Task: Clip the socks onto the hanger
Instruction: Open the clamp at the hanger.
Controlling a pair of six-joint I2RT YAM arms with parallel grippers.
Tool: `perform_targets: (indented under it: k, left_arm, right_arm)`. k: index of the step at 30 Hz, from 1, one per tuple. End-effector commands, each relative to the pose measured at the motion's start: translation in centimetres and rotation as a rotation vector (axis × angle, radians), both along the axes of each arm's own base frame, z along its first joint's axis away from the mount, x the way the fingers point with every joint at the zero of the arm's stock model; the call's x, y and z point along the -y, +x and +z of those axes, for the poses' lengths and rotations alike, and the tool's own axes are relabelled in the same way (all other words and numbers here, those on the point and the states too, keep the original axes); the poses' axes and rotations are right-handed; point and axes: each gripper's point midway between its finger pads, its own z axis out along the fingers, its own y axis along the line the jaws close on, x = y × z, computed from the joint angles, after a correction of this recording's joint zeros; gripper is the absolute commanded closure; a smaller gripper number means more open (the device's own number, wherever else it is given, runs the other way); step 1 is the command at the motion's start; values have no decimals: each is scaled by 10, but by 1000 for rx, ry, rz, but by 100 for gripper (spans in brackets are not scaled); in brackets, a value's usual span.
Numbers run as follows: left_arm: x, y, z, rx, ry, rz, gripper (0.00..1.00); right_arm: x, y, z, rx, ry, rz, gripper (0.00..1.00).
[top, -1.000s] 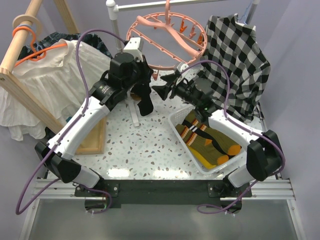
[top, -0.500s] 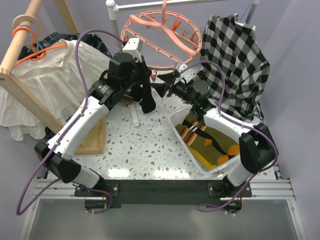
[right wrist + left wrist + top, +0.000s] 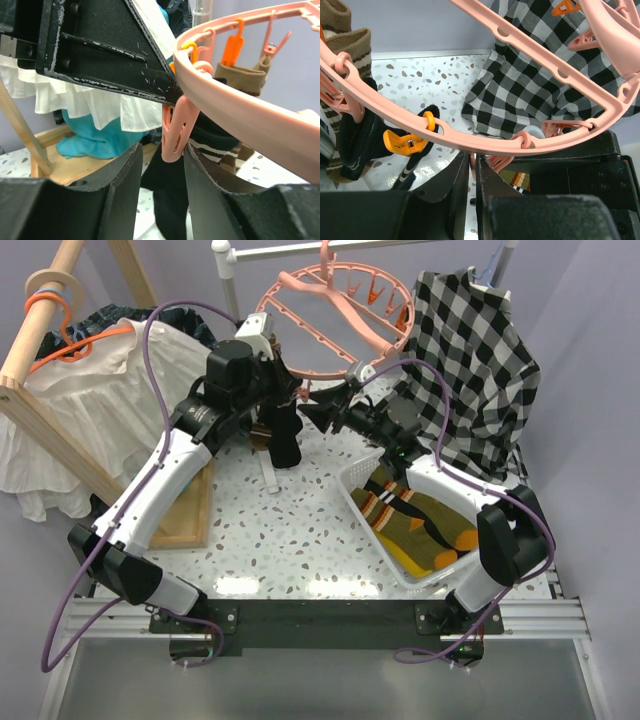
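The salmon-pink hanger [image 3: 340,302] hangs tilted at the back, its rim crossing the left wrist view [image 3: 530,65]. My left gripper [image 3: 472,162] is shut on a thin pink clip part just under the rim. Its finger [image 3: 110,55] reaches that same pink clip [image 3: 175,132] in the right wrist view. My right gripper [image 3: 162,150] stands open around the clip's lower end, with the right finger touching it and a gap on the left. A black sock [image 3: 285,448] and a brown striped sock [image 3: 345,42] hang from the rim. Olive socks with orange toes [image 3: 425,520] lie in the basket.
A white basket [image 3: 352,478] stands right of centre. A black-and-white checked shirt [image 3: 470,350] hangs at the back right. A white blouse on an orange coat hanger [image 3: 60,330] and a wooden frame [image 3: 60,430] are at the left. Orange clips [image 3: 405,142] dangle from the rim.
My right gripper's jaws have narrowed around the pink clip. The hanger has swayed and tilted. The left arm has shifted slightly back and left, staying shut.
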Motion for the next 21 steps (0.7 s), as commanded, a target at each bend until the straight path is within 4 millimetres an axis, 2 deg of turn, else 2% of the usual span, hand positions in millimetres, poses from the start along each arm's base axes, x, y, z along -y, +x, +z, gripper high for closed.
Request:
perform_targets:
  k: [1, 10, 13, 16, 21]
  left_arm:
    - [10, -6, 28, 56, -100, -66, 85]
    - [10, -8, 30, 55, -123, -76, 77]
    - [6, -9, 34, 65, -121, -61, 68]
    - [0, -12, 38, 80, -115, -42, 55]
    - [-10, -20, 44, 118, -92, -28, 39]
  right_arm:
    - [-3, -3, 30, 55, 58, 29, 60]
    - [-3, -2, 31, 47, 49, 31, 76]
    - [-3, -1, 30, 43, 43, 23, 80]
    - [-1, 2, 28, 35, 33, 6, 84]
    - [-1, 2, 27, 26, 26, -3, 89]
